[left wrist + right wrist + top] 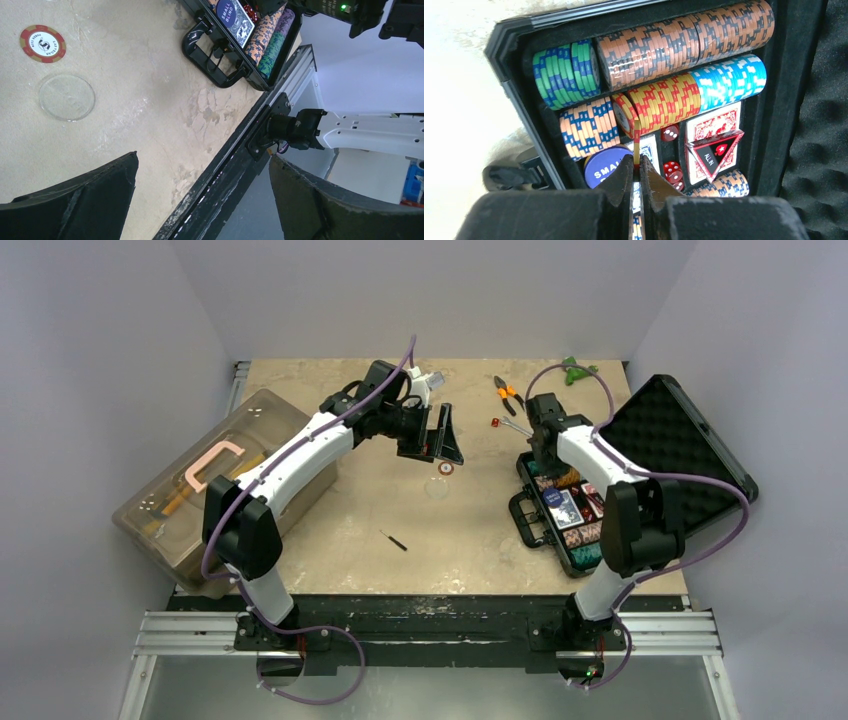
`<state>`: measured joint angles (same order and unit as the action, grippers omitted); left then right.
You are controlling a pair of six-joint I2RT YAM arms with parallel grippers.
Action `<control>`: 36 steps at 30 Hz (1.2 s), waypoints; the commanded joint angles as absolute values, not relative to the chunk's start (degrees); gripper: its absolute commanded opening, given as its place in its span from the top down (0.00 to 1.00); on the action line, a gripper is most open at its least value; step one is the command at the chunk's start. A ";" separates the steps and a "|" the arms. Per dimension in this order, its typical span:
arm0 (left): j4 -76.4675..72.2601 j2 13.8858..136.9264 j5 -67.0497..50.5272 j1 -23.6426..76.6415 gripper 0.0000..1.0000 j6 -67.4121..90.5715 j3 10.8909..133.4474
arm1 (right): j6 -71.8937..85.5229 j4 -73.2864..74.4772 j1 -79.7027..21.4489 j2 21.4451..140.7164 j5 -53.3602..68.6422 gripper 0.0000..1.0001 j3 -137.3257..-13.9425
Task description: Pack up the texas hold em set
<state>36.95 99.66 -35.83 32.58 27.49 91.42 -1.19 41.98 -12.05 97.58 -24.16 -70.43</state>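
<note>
A mottled beige table (460,530) between white walls holds the whole job. Your case (516,80) sits open at the right, its lid (668,435) laid back so the tray can be reached from above. Most of the set is already in it: chip rows (659,47) standing on edge in their grooves, the red deck (714,125), dice (670,133), the blind button (604,169) and the all-in marker (714,152).

Your right gripper (636,162) hangs over the tray, fingers pressed together on the held chip (636,137), which they pinch edge-on. That grip looks deliberate. On edge, the chip matches the rows and can drop in at the end of the yellow-and-red row just below it. I'd judge this to be the seating step, so lower it straight and don't tip the neighbouring chips.

Your left gripper (438,435) is at mid-table with its fingers (80,200) spread wide and holding nothing. It is near a loose chip (43,43) and a clear disc (67,97), but not lined up on either. The two lie flat, just beside each other. The open jaws suggest they are the next pick, and a flat chip will be awkward to get under.

The toolbox (215,485), screwdriver (393,539) and pliers (505,390) aren't part of the set, so leave them.
</note>
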 commanded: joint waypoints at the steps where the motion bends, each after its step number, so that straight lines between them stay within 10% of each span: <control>1: 34.72 100.10 -37.91 31.96 0.01 28.28 92.57 | -1.40 40.80 -11.93 92.59 -20.81 1.00 -72.02; 25: 34.28 100.54 -38.81 31.59 0.01 28.65 92.64 | -1.98 39.97 -11.95 98.00 -22.07 1.00 -70.76; 30: 34.19 100.63 -39.10 31.52 0.01 28.83 92.50 | -1.27 39.95 -11.95 97.37 -22.77 0.70 -70.77; 36: 34.01 100.63 -39.20 31.49 0.01 28.83 92.42 | -0.50 39.47 -11.95 94.40 -21.76 0.61 -70.47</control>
